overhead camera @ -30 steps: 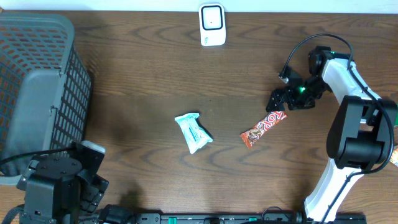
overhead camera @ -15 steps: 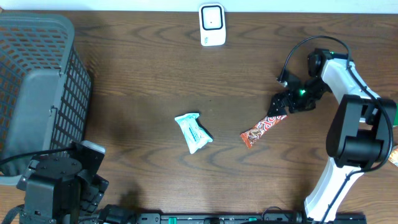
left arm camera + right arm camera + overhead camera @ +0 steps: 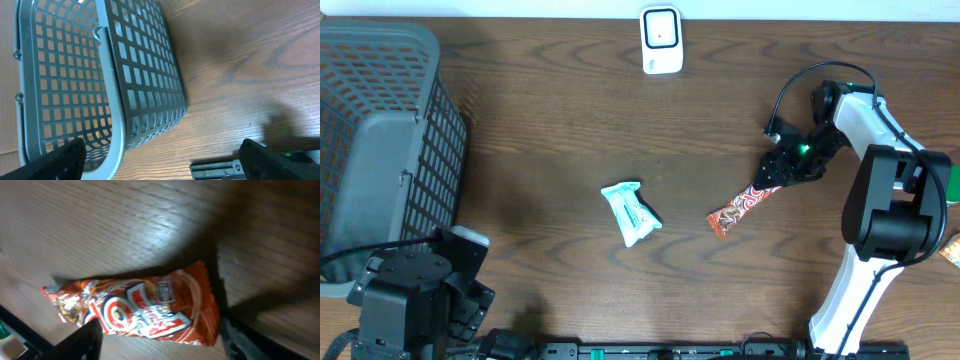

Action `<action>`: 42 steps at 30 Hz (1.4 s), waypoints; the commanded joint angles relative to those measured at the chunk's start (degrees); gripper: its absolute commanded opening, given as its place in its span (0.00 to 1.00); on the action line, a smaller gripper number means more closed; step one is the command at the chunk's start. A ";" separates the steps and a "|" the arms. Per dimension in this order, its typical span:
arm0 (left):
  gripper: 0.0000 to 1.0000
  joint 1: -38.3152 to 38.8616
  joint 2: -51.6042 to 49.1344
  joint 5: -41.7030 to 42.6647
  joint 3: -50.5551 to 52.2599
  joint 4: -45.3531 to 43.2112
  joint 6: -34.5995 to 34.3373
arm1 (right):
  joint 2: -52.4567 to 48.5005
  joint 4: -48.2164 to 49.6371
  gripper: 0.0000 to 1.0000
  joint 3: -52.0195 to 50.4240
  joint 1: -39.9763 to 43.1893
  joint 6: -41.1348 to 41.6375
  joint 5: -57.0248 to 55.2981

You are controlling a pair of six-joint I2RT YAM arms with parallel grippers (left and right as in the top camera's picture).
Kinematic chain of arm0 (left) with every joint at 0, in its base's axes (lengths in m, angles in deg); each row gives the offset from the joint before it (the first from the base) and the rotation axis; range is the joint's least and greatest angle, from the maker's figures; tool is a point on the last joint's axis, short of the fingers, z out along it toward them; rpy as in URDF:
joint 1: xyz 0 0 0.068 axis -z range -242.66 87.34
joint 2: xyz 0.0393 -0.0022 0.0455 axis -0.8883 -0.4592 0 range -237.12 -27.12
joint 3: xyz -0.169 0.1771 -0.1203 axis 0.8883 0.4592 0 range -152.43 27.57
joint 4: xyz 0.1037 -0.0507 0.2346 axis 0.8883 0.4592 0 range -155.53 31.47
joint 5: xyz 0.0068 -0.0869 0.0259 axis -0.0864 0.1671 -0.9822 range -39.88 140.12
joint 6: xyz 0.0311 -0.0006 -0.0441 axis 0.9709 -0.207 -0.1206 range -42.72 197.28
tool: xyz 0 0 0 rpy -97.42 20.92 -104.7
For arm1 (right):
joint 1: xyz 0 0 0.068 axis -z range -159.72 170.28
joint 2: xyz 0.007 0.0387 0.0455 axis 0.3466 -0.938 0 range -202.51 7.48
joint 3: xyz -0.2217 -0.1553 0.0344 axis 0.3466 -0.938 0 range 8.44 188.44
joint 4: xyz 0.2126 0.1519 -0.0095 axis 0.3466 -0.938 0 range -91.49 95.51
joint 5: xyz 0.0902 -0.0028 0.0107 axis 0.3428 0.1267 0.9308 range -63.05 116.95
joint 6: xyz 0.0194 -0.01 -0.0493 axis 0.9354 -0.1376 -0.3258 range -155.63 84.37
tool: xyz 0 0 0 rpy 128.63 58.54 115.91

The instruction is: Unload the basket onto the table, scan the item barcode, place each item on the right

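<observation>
Overhead first: finds the right claw point(image 3: 772, 178) down at the upper end of the red candy bar point(image 3: 743, 205), lying slantwise on the desk point(image 3: 540, 120), well apart from the white scanner point(image 3: 661, 40) at the far edge and from a pale blue packet point(image 3: 632, 213) nearer the middle; cannot make out the jaw gap from up here. Left wrist next: shows the left claw point(image 3: 161, 147) spread wide on nothing, fingers cut off at the bottom corners, parked beside the grey basket point(image 3: 100, 90). Right wrist last: catches dark fingers point(image 3: 87, 340) standing apart on either side of the bar, not clamped, contact impossible to judge. Could pinch only the crimped wrapper end and let the bar swing or slip on lifting; could also cover or crease the small pale panel point(image 3: 165, 290) near that end, possibly the barcode but too blurred to confirm, spoiling the read. Cannot see the bar's underside in any view.
</observation>
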 commanded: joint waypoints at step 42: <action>0.98 -0.24 0.00 0.09 -0.35 0.02 -0.52 | 27.80 0.87 0.02 -0.09 -5.64 16.76 -9.01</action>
